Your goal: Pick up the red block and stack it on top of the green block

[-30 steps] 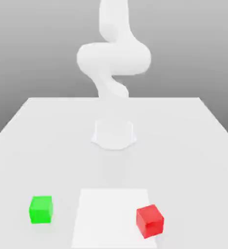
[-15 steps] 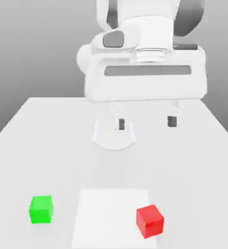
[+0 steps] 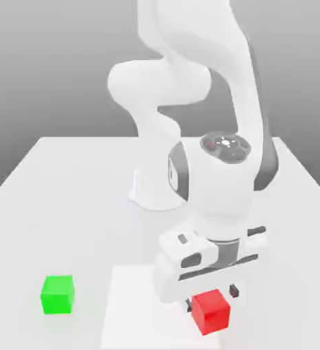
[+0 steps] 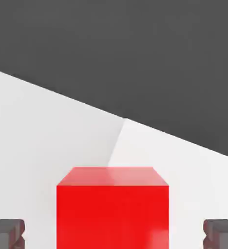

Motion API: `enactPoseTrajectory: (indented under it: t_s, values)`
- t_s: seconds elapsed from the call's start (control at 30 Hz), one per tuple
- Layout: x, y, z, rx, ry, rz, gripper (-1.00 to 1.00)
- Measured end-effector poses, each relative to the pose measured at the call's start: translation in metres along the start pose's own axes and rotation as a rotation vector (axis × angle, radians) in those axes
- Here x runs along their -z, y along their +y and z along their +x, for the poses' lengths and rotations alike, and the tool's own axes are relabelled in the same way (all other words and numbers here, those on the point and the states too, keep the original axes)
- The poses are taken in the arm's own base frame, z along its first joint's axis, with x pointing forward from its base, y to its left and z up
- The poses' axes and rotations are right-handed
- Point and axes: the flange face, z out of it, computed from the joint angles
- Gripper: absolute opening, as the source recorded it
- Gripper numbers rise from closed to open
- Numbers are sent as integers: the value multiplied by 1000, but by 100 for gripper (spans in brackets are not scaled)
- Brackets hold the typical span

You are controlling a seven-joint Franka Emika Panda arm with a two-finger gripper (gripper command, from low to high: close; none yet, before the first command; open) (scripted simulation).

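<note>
Dropping fast: half a second back the hand was high above the table with its fingers hanging well clear; now the gripper (image 3: pixel 211 301) sits low over the red block (image 3: pixel 210 311). A second back the hand wasn't in the picture at all. Both blocks sit where they were.

What it means: approach is basically done, grasp is not. In the hand view the red block (image 4: pixel 112 208) is centred between the two dark fingertips (image 4: pixel 8 233), with a clear gap of table on each side. So the fingers are spread wide, wider than the block, holding nothing. My read: a bit more descent, then close. Alignment looks good and square to the block faces.

Positions: red block rests on the paler square patch (image 3: pixel 132 307) on the table (image 3: pixel 67 191), near that patch's corner toward the exterior view's right. Green block (image 3: pixel 57 294) sits on the plain table toward the exterior view's left, well apart from the red one and off the patch.

Hard to read:
- The hand body covers the block's far side in the exterior view, and the fingers show as small dark bits beside the cube.
- Can't tell how far down the block's sides the tips reach.
- Hand view cuts off the block's lower part and most of each fingertip.
</note>
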Motion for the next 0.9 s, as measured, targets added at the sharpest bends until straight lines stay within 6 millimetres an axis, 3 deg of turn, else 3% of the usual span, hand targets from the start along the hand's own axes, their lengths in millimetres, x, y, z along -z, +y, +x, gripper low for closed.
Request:
enactPoseTrajectory:
  t_s: [0.2, 0.37, 0.43, 0.53, 0.6, 0.67, 0.7, 0.83, 0.87, 0.9]
  values:
    - [-1, 0, 0, 0, 0, -1, -100]
    - [52, 1, 0, -2, 0, -1, -100]
    - [64, 37, 21, -95, 3, -6, -100]
    - [76, 110, 49, -272, 5, -10, -100]
    - [83, 178, 65, -432, 5, -10, -100]
    - [92, 261, 70, -626, 2, -5, -100]
    - [90, 280, 69, -672, 1, -2, -100]
    - [50, 279, 69, -671, 0, 1, -100]
    - [39, 279, 69, -672, 0, 0, 100]
    - [39, 279, 69, -672, 0, 0, 100]
